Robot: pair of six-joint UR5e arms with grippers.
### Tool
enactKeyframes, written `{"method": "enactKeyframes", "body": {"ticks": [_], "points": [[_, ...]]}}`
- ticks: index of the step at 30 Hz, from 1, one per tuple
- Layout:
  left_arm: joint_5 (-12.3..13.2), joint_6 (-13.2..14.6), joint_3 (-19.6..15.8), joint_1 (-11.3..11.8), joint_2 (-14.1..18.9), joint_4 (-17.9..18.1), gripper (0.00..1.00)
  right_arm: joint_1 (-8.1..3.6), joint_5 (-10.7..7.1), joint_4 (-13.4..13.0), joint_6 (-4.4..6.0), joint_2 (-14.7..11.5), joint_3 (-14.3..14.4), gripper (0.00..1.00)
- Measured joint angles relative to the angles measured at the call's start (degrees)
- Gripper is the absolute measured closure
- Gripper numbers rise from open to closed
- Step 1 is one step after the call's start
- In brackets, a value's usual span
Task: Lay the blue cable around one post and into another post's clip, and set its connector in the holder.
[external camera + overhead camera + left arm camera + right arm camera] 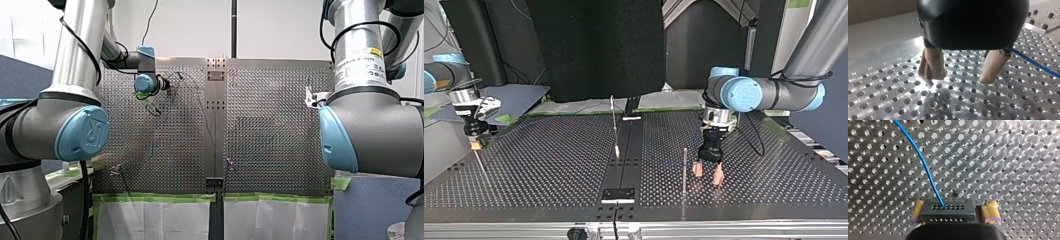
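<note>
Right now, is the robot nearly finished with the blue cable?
Not nearly. Done: my right gripper is shut on the connector, with the blue cable trailing from it. In hand: my left gripper hangs open and empty beside the cable, near a post. Left: the cable isn't around a post or clipped that I can see, and the connector is not yet set down.

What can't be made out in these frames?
- Front view: my right gripper is mostly hidden behind my right arm's elbow.
- Top view: the blue cable is too thin to trace; whether the post carries a clip is too small to tell.
- Left wrist view: the cable vanishes behind my left gripper and runs off the edge.
- Right wrist view: past the connector, the cable is cut off.
</note>
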Motion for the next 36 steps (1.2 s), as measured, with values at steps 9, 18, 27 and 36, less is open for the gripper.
{"method": "enactKeyframes", "body": {"ticks": [9,18,27,36], "points": [[4.4,-3.2,0.5,-0.3,1.6,-2.9,0.00,0.00,0.00,0.0,0.00,0.0,0.0,0.01],[5.9,-5.9,0.5,-1.5,3.8,-4.5,0.00,0.00,0.00,0.0,0.00,0.0,0.0,0.01],[4.3,-1.5,0.5,-2.4,3.9,-9.4,0.00,0.00,0.00,0.0,0.00,0.0,0.0,0.01],[1.4,3.5,0.5,-2.7,4.0,-14.3,0.00,0.00,0.00,0.0,0.00,0.0,0.0,0.01]]}}
